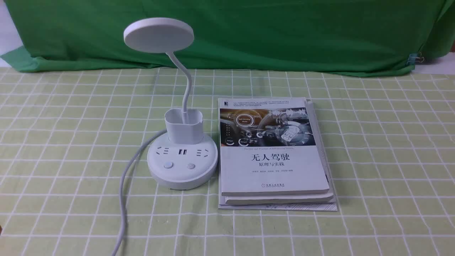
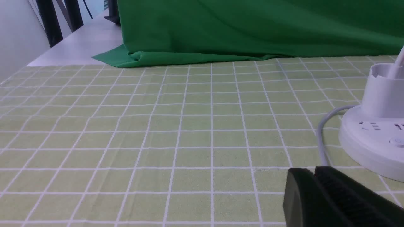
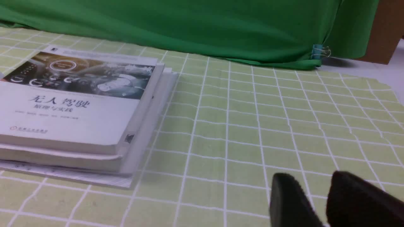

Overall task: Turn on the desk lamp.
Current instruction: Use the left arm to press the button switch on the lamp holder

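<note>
The white desk lamp (image 1: 182,160) stands left of centre on the checked cloth, its disc head (image 1: 158,35) dark on a curved gooseneck. Its round base carries two buttons (image 1: 168,165), sockets and a cup holder (image 1: 184,125). A white cord (image 1: 123,199) runs from the base toward the front edge. In the left wrist view the lamp base (image 2: 375,138) shows just beyond my left gripper (image 2: 314,171), whose black fingers are pressed together with nothing between them. My right gripper (image 3: 312,179) hangs over bare cloth with a small gap between its fingers. Neither gripper shows in the front view.
A stack of books (image 1: 275,153) lies right beside the lamp base; the same books (image 3: 79,107) fill one side of the right wrist view. A green cloth backdrop (image 1: 249,32) closes off the far edge, held by a binder clip (image 1: 414,58).
</note>
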